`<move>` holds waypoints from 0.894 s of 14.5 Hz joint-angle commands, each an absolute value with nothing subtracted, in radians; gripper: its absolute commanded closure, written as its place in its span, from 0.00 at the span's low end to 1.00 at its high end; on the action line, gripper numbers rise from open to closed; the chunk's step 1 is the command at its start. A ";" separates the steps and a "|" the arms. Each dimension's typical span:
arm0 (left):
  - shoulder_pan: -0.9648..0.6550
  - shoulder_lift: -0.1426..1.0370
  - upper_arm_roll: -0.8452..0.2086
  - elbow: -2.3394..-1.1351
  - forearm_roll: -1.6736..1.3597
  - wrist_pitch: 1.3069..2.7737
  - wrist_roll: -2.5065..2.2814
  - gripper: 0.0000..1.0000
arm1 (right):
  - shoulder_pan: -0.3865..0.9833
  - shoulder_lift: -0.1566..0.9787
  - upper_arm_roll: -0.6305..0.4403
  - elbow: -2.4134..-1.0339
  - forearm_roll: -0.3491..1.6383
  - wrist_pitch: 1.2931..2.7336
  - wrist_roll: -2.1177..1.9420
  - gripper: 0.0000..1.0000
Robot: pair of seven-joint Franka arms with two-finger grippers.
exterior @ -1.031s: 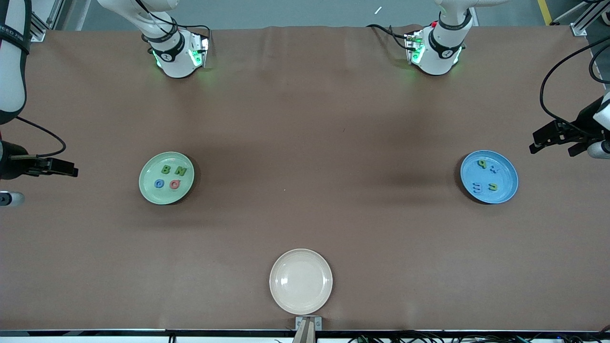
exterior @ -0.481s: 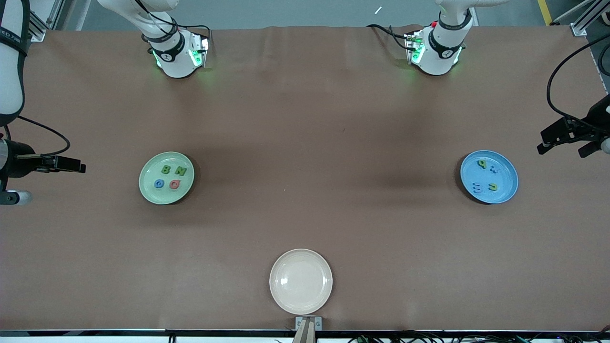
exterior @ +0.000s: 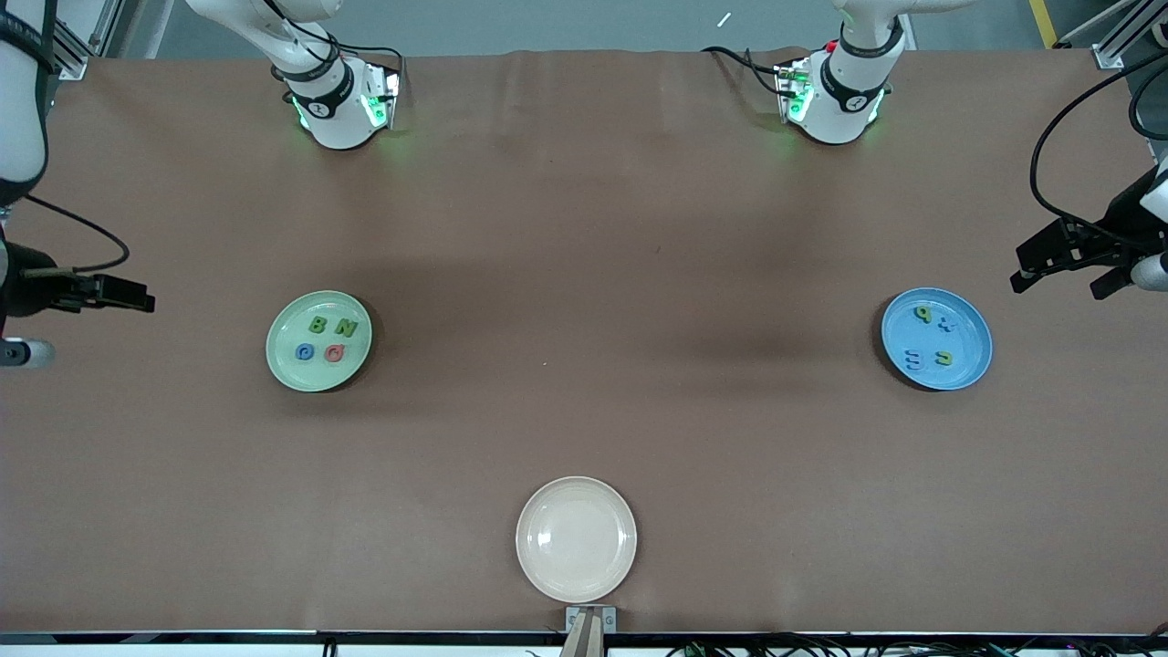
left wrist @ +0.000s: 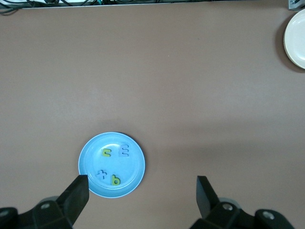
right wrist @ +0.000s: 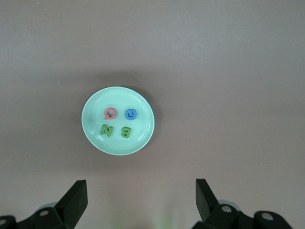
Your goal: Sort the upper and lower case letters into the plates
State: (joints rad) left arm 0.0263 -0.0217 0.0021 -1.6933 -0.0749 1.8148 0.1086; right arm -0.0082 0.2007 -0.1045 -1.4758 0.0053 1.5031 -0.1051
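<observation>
Left gripper [exterior: 1058,272] over table end beside blue plate [exterior: 976,321], right gripper [exterior: 128,296] beside mint plate [exterior: 283,365] — jaws apart, empty.

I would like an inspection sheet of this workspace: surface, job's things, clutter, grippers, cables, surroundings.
Surface: brown table cover, slight creases.
Job's things: mint green plate holds green B, green N, round blue letter, round red letter; blue plate holds four small letters.
Clutter: cream plate, nothing in it.
Grippers: left gripper open, beside the blue plate; right gripper open, at its table end.
Cables: black cable looping by the left arm.
Surroundings: grey floor above the table.
</observation>
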 commanded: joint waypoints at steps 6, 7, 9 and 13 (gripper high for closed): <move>0.029 -0.034 -0.020 -1.542 -0.075 1.573 -0.010 0.01 | -0.009 -0.058 -0.101 -1.732 -0.008 1.572 -0.106 0.00; 0.028 -0.034 -0.024 -1.540 -0.072 1.572 -0.027 0.01 | -0.005 -0.070 -0.100 -1.730 -0.008 1.560 -0.106 0.00; 0.029 -0.034 -0.025 -1.540 -0.074 1.569 -0.029 0.01 | -0.003 -0.090 -0.098 -1.721 -0.008 1.531 -0.106 0.00; 0.029 -0.034 -0.025 -1.539 -0.074 1.569 -0.029 0.01 | -0.005 -0.094 -0.097 -1.651 -0.008 1.456 -0.107 0.00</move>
